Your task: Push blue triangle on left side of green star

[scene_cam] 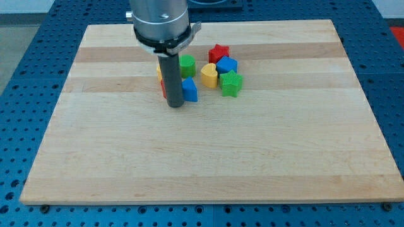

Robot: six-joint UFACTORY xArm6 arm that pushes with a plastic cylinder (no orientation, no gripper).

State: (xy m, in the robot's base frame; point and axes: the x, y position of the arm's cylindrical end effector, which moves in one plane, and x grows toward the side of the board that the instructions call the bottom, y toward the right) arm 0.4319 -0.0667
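The blue triangle [190, 89] sits on the wooden board, partly hidden by my rod. My tip [175, 105] rests on the board just left of and slightly below the blue triangle, close against it. The green star [231, 83] lies to the right of the triangle, with a yellow heart-like block [209, 75] between and a little above them. My rod hides most of a red block [163, 87] and a yellow block [159, 69] on the triangle's left.
A green cylinder [187, 65] stands above the blue triangle. A red star [219, 53] and a blue block [226, 65] sit above the green star. The board's edges [57, 113] border a blue perforated table.
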